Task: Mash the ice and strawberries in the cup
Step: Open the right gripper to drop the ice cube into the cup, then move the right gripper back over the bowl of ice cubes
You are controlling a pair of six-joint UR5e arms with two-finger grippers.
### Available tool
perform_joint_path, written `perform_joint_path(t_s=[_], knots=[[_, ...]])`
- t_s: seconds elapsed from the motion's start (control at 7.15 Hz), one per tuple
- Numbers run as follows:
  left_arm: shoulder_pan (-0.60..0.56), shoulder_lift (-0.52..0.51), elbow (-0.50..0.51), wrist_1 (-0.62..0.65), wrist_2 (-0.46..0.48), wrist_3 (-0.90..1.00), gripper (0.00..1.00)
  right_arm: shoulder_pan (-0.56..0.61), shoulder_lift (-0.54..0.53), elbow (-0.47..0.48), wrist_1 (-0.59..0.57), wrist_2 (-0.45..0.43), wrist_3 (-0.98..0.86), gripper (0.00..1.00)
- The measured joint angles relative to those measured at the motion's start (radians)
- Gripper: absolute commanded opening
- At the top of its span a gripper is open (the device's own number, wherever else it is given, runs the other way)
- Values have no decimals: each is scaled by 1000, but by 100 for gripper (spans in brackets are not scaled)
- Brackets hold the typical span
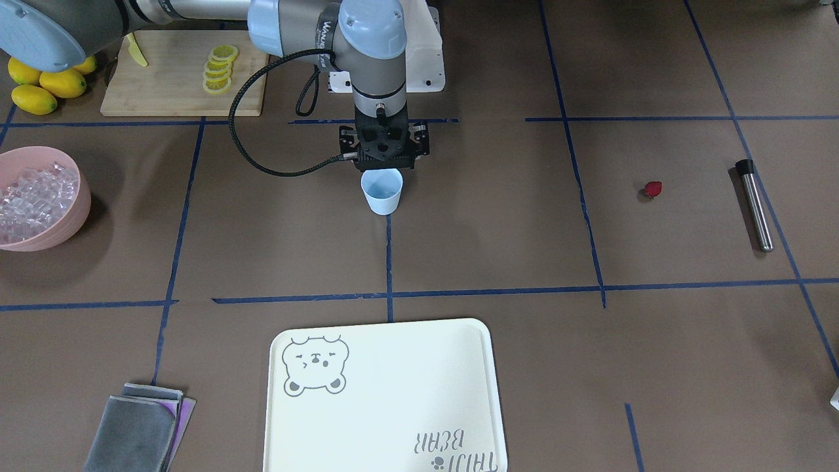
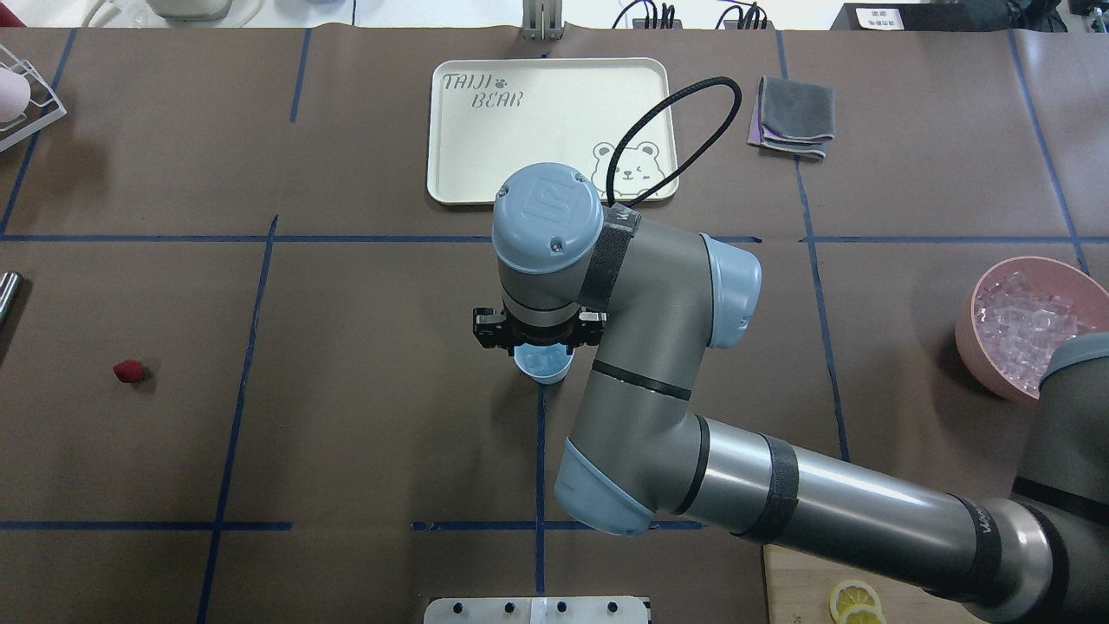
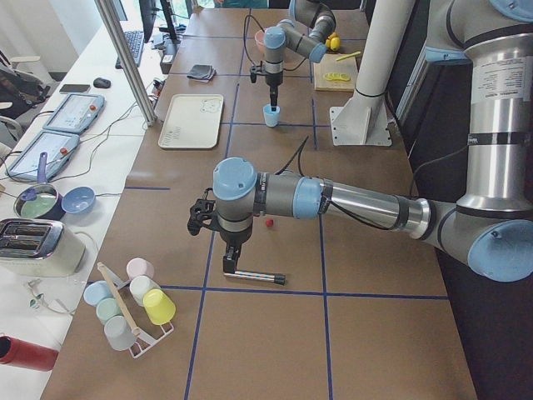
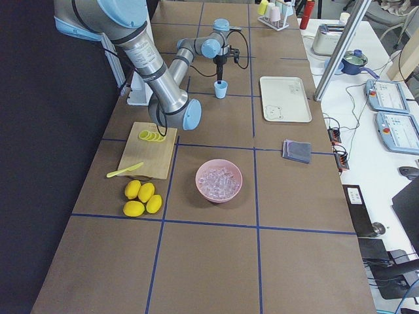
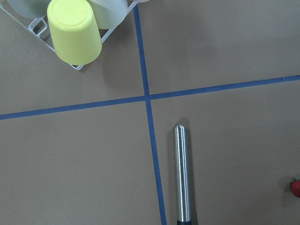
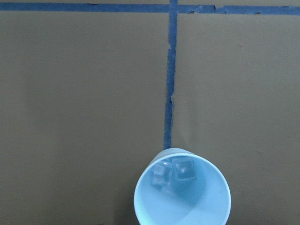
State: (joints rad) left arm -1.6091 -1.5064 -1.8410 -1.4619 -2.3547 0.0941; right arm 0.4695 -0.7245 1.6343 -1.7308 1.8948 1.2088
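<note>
Right pincer over the cup, left pincer over the steel rod.

Front-facing: the right arm drops straight down at mid-desk [image 1: 491, 229], its pincer [image 1: 383, 164] directly above the cup [image 1: 382, 191], with bare desk on every side of the cup. Whether that pincer is released or clenched I cannot tell (its fingers are lost against the black housing). The strawberry [image 1: 653, 189] lies well apart toward the robot's left, near the steel rod [image 1: 754, 206]. The pink bowl [image 1: 84, 196] of ice [image 1: 29, 196] sits well in from the desk's edge on the robot's right.
Left side view: the left arm stretches low across the desk, its pincer [image 3: 231, 250] above the rod's steel end; its state cannot be told.
Right wrist: two ice cubes [image 6: 173, 172] lie inside the cup, which stands at the end of a blue tape line [image 6: 168, 117].
</note>
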Motion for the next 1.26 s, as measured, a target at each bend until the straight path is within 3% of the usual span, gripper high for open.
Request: perform_joint_path(t_s=[0.28,0.42,0.98,1.26], knots=[[0,1,-1,0,0,0,100,10,-8,27,-11,0,0,100],[0,1,-1,0,0,-1,100,35,-40,89,-30,-4,-1,99],[0,2,-2,0,0,-1,100,153,-328,454,-51,-9,-40,99],[0,1,-3,0,-1,-1,100,223,-484,560,-43,-7,-123,99]])
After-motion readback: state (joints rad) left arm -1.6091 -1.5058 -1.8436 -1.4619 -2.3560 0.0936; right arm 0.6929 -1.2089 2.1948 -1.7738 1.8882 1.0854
